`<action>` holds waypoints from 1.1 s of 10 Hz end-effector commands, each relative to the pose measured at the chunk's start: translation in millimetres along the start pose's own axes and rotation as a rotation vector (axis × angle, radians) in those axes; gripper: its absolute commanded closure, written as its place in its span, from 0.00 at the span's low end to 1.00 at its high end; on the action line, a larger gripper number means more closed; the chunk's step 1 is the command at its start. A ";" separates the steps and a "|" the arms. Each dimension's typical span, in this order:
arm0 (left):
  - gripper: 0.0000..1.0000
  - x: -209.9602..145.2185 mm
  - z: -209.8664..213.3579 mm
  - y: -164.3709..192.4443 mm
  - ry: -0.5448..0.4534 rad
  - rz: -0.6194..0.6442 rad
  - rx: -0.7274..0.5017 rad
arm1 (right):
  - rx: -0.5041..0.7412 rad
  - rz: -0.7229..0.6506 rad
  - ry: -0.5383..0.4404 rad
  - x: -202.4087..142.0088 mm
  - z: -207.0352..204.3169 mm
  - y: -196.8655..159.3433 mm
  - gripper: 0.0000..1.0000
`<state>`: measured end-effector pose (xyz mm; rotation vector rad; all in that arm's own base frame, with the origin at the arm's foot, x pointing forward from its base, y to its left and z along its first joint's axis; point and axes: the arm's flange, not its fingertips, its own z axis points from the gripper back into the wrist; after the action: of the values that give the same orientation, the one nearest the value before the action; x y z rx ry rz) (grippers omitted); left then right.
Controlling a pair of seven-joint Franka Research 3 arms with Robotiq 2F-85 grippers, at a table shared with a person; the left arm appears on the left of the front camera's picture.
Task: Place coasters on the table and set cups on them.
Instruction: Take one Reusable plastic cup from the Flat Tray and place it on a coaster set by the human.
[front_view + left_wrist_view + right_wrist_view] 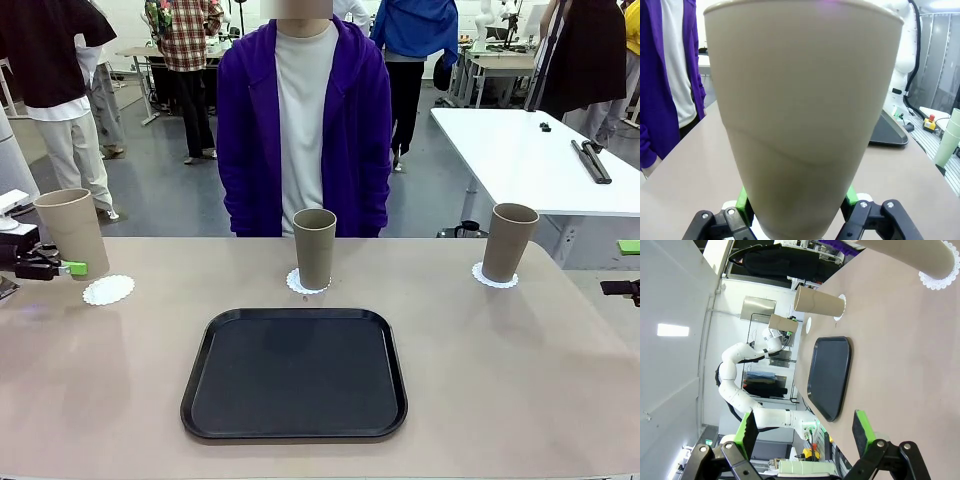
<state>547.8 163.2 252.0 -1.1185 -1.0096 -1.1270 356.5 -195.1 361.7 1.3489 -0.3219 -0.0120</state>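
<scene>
Cups stand or hang in three places across the front view. One cup is held by the left gripper, its green pads pinching the lower wall, at the table's left edge; it hangs just above and slightly left of an empty coaster. To the claw's right, past the black tray, a second cup stands on its coaster before a person in a purple jacket, and a third cup sits on a coaster farther right. The right gripper barely pokes in at the right edge; its jaws cannot be judged there.

From the left wrist, the held cup rises between that claw's fingers, which press against both sides near its base, with the tabletop beyond.

From the right wrist, the right gripper stands wide apart with nothing between its pads. Ahead of it lie the tray, the middle cup, the nearest cup on its doily, and the far arm's cup.
</scene>
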 end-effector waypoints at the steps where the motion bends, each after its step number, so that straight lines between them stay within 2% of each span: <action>1: 0.19 -8.1 -2.9 9.2 0.002 -0.029 0.021 | 0.005 0.004 0.001 -1.0 -1.3 1.5 0.00; 5: 0.19 -24.0 -11.1 18.1 0.045 -0.043 0.055 | 0.005 0.004 0.001 -1.0 -1.3 1.5 0.00; 11: 0.19 -45.3 -14.0 28.0 0.038 -0.019 0.078 | 0.005 0.004 0.001 -1.0 -1.3 1.5 0.00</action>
<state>562.4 157.3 204.0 -1.0449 -0.9945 -1.1036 356.6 -195.1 361.7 1.3489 -0.3218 -0.0119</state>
